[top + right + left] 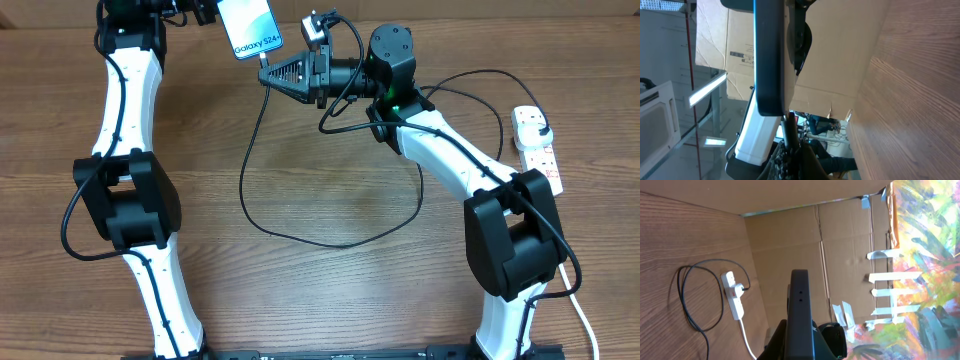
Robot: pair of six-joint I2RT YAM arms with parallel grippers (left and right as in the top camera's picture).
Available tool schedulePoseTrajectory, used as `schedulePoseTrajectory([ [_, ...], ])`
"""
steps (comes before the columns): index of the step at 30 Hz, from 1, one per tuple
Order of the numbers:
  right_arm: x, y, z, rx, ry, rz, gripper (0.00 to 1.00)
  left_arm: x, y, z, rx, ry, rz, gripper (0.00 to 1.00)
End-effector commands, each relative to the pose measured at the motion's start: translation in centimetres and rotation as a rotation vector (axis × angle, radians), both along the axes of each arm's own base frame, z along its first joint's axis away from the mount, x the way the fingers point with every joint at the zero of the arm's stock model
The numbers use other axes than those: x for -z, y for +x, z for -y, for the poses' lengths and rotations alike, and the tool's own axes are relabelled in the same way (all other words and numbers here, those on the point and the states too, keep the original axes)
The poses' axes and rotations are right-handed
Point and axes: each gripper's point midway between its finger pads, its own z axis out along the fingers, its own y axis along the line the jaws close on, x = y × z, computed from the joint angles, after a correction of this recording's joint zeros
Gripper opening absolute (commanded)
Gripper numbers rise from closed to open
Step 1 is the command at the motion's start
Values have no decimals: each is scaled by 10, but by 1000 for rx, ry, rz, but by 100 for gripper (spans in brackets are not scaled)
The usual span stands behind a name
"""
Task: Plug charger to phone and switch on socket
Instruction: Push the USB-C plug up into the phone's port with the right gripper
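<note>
My left gripper (212, 12) is shut on the phone (250, 28) and holds it above the table's far edge, its light blue screen with the "Galaxy S24" text facing up. The left wrist view shows the phone's dark edge (800, 305). My right gripper (268, 74) is shut on the connector end of the black charger cable (300, 238), just below the phone's lower end. In the right wrist view the connector (786, 120) meets the phone's end (769, 60). The cable loops over the table to its white plug (537, 126), seated in the white socket strip (542, 165).
The socket strip with its white cord also shows in the left wrist view (733, 296), beside the cable loop (687, 300). Cardboard walls (840, 245) stand behind the wooden table (330, 300).
</note>
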Motion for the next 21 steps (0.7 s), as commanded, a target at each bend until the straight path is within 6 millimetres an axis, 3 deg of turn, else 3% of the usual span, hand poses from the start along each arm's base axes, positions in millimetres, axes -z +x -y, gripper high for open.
schedulePoseTrajectory([
  [1, -7, 24, 13, 109, 13, 15, 4, -11, -25, 6, 124, 21, 21, 4],
  [10, -6, 23, 16, 92, 10, 14, 4, -19, -30, 16, 142, 37, 134, 4],
  [15, -6, 28, 28, 97, 7, 16, 4, -19, -31, 21, 152, 36, 131, 4],
  [21, 1, 26, 27, 81, -14, 5, 4, -19, -33, 30, 168, 33, 116, 4],
])
